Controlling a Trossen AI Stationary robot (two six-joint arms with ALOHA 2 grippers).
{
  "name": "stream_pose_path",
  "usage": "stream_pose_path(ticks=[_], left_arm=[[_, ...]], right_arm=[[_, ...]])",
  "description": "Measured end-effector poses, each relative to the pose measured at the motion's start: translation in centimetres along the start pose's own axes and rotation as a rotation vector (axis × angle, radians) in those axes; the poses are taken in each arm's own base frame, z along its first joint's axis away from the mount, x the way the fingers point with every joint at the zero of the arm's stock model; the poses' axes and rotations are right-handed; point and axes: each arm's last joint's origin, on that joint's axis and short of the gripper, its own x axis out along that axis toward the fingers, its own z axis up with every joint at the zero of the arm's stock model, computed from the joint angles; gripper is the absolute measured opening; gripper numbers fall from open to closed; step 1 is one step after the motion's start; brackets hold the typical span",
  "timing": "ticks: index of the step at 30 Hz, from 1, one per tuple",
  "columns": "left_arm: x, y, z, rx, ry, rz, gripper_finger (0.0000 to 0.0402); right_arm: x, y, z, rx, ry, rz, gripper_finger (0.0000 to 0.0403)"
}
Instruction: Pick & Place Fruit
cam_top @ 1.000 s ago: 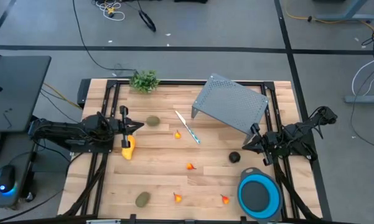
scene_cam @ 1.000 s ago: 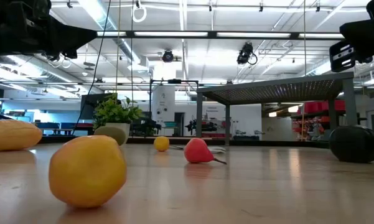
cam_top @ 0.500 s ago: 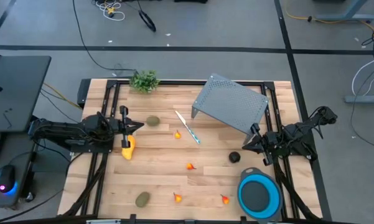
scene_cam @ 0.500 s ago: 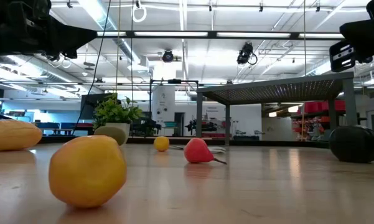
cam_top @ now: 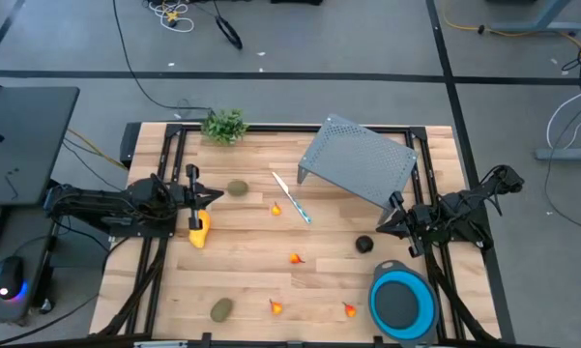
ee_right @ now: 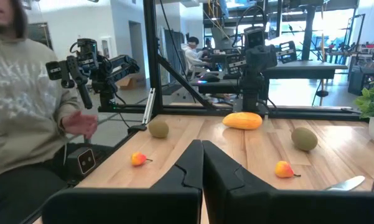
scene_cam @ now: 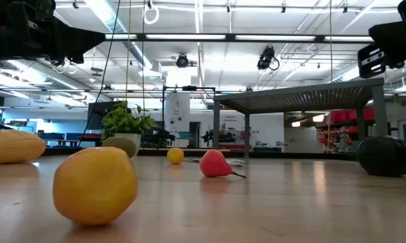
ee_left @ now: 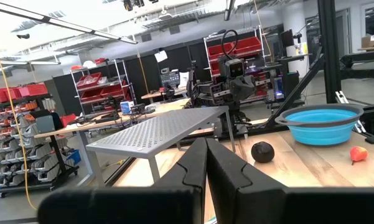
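High view: I see the left gripper (cam_top: 205, 197) parked at the left edge of the tabletop (cam_top: 261, 280), jaws closed and holding nothing, its tip reaching past the upper end of the yellow fruit (cam_top: 200, 230), which lies on the wood just beside it. The right gripper (cam_top: 385, 222) sits at the right edge, jaws closed and empty as well, with the dark fruit (cam_top: 364, 245) just beside it on the boards. One olive oval (cam_top: 237, 188) lies near the left gripper, toward the far edge; the second oval (cam_top: 220, 309) lies near the front edge on the left. Four small orange-red fruits are scattered across the middle and front: one (cam_top: 275, 208) beside the knife (cam_top: 292, 197), one (cam_top: 295, 258) at centre, and two (cam_top: 275, 307) (cam_top: 349, 309) near the front edge. The grey rack (cam_top: 360, 159) stands at the far right, the blue bowl (cam_top: 401, 302) at the front right corner with nothing in it that I can see, and the sprig (cam_top: 224, 125) at the far left edge. In the right wrist view I note a person (ee_right: 25, 99) in a grey top seated beside the tabletop, one hand (ee_right: 81, 124) raised, apart from both arms.
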Motion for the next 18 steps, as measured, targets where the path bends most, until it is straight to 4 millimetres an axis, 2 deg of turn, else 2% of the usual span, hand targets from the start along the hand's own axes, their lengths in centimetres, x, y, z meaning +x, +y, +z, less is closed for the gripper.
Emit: stream_pose_path(ticks=[4, 11, 18], left_arm=[[0.00, 0.00, 0.00, 0.000, 0.000, 0.000, 0.0016], [0.00, 0.00, 0.01, 0.000, 0.000, 0.000, 0.0016], [0.00, 0.00, 0.00, 0.000, 0.000, 0.000, 0.0016]], right_arm=[[0.00, 0.00, 0.01, 0.000, 0.000, -0.001, 0.0003], [-0.01, -0.18, 0.39, -0.133, -0.036, -0.065, 0.0003], [-0.02, -0.23, 0.52, -0.135, -0.047, -0.083, 0.0003]])
